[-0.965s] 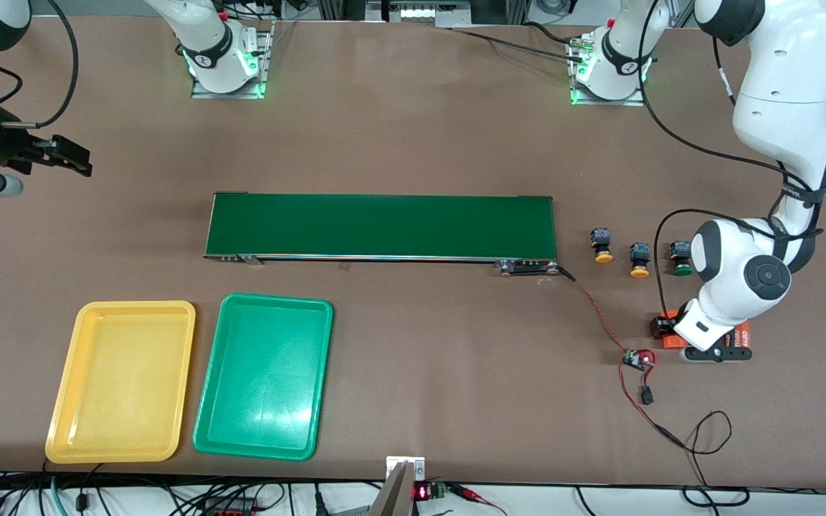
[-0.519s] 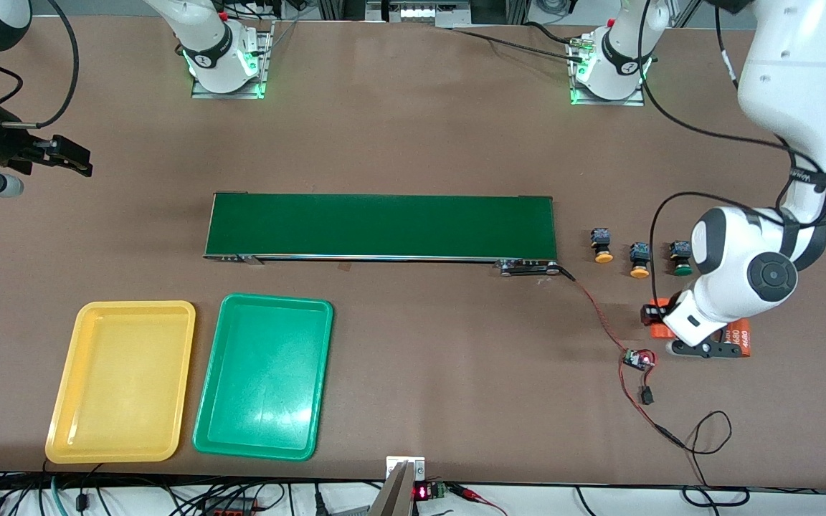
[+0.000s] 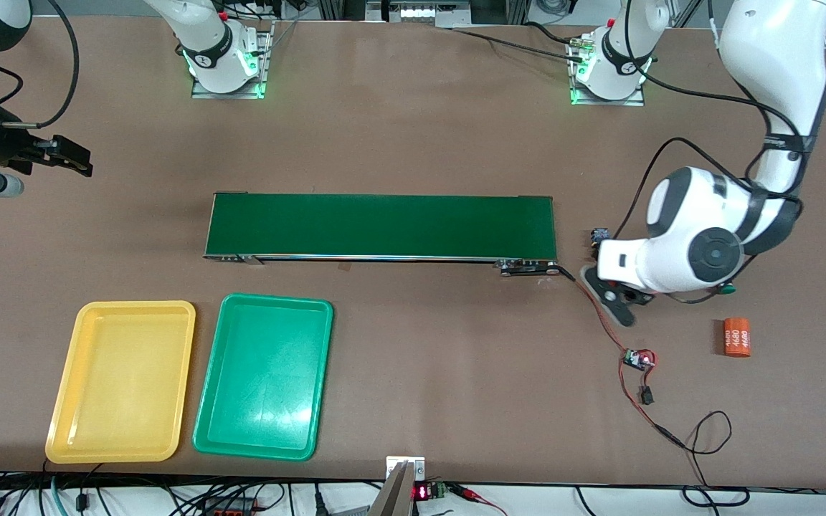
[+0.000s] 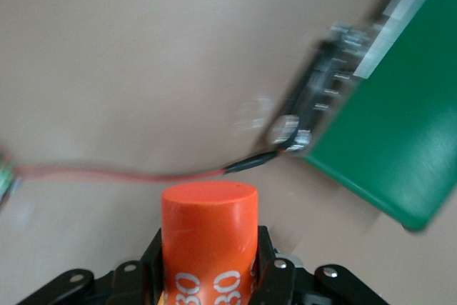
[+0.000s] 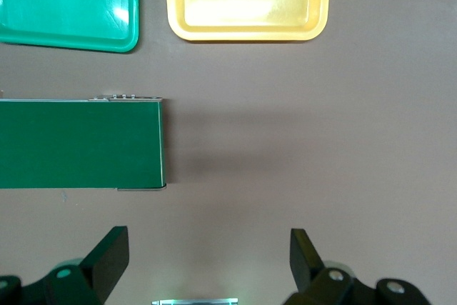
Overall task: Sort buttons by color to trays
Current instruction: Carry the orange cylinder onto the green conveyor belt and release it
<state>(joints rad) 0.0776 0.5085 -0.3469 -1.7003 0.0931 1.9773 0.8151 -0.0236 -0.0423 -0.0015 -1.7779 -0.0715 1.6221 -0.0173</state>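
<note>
Two trays lie nearest the front camera on the table (image 3: pixel 413 129), with that camera at six o'clock and the robot bases at twelve. The yellow tray (image 3: pixel 119 380) sits at about seven o'clock. The green tray (image 3: pixel 262 376) is just beside it, toward the table's middle.

At about four o'clock an orange cylinder (image 3: pixel 737 337) marked "4680" lies on its side. A small circuit board (image 3: pixel 639 358) rests near it, and a red wire (image 3: pixel 599 315) runs from the board up to the end of the conveyor belt (image 3: pixel 381 226).

The left gripper (image 3: pixel 614 297) hangs over that wire, between the board and the belt's end. Its fingers are clamped on a second orange cylinder (image 4: pixel 209 241), seen upright in the left wrist view.

The buttons stand at about three o'clock, off the belt's end and well apart from both trays. The left arm covers most of them. One button (image 3: pixel 601 234) shows its black body just beside the wrist. A green cap (image 3: pixel 727 289) shows as a sliver under the arm, and the count cannot be confirmed.

The long dark-green belt lies across the table's middle.

At about ten o'clock the right arm waits. The right gripper (image 3: pixel 69 158) hangs over the table's edge at that arm's end, with its fingers wide apart and nothing between them.
</note>
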